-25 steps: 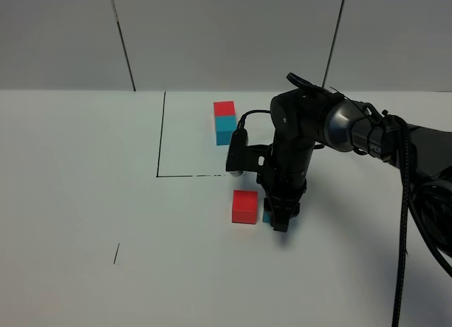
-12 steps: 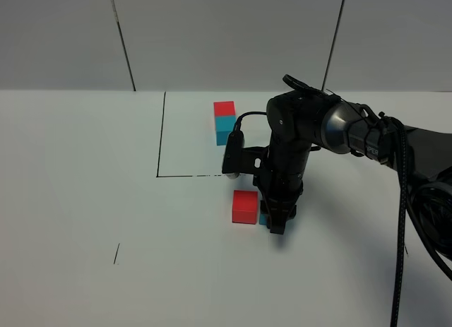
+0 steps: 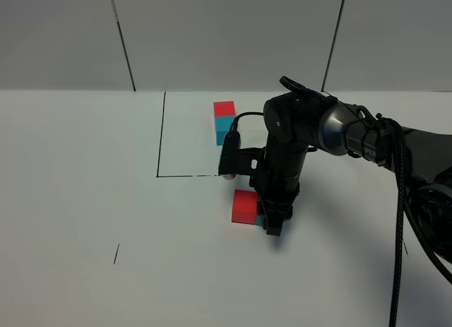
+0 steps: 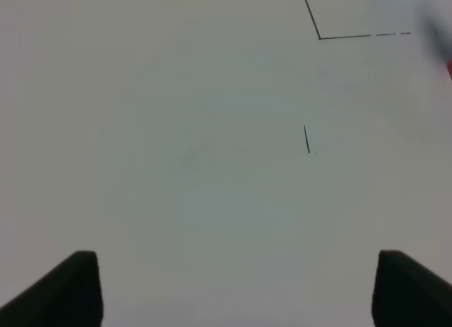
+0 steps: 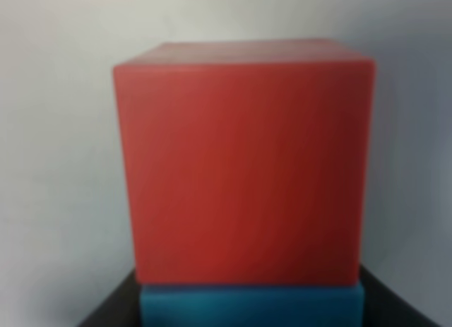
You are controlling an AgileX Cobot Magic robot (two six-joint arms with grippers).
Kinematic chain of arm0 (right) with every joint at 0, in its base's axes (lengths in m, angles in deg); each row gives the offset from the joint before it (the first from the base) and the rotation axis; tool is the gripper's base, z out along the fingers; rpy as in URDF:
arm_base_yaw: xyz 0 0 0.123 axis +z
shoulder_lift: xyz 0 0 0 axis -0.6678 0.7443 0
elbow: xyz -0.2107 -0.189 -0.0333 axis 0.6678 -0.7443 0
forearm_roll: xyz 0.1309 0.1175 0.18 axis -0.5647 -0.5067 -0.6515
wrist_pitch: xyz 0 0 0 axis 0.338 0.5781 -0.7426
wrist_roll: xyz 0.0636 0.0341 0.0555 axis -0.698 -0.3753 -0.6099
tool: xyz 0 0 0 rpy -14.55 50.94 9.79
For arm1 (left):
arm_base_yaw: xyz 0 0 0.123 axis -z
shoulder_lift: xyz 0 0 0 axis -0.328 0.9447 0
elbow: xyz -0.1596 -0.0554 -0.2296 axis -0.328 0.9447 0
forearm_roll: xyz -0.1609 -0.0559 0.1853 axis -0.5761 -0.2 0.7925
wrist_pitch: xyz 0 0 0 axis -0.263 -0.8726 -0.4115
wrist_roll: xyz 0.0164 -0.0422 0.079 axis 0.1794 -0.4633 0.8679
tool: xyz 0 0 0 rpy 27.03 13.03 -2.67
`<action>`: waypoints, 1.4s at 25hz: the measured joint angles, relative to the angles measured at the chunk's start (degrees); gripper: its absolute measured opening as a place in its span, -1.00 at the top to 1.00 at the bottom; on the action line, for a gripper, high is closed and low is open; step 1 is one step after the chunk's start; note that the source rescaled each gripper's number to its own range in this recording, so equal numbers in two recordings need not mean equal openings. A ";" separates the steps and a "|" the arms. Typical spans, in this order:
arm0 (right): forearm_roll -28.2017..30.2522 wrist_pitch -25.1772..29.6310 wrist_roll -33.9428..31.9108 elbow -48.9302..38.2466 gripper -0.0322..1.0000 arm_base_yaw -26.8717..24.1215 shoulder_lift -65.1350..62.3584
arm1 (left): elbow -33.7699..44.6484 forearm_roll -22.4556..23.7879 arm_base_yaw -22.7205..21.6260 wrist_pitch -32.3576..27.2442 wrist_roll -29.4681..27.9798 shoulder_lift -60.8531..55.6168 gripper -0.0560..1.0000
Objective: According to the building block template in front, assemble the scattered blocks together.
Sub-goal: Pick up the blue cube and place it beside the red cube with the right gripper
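Clearly a robotics lab or test cell. Bare white surface (image 3: pixel 70 200) marked with a thin black corner outline (image 3: pixel 161 133) and a short tick (image 3: pixel 116 253) (drawn or taped, hard to tell). Blank grey wall panels (image 3: pixel 226 37) behind. Black jointed arm (image 3: pixel 353 133) trailing thick cables (image 3: pixel 404 200). Plain block props set out on the surface: red cube (image 3: pixel 245 203), red-cyan template (image 3: pixel 224 121).

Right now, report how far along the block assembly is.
Done: the cyan cube is held between the fingers of the right gripper and sits beside the red cube. In hand: pressing them together; the right wrist view shows them apparently face to face, no gap. Left: release and compare the pair with the template. The left gripper hangs open over the table.
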 joint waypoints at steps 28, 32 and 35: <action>0.28 1.16 2.53 0.00 0.91 0.07 0.00 | 0.00 0.00 0.00 0.00 0.00 0.00 -0.29; -0.37 2.47 2.59 0.00 0.21 0.07 0.00 | 0.00 0.00 0.00 0.00 0.00 0.00 -0.29; -0.42 2.36 2.59 0.00 -0.59 0.13 -0.12 | 0.00 0.00 0.00 0.00 0.00 0.00 -0.29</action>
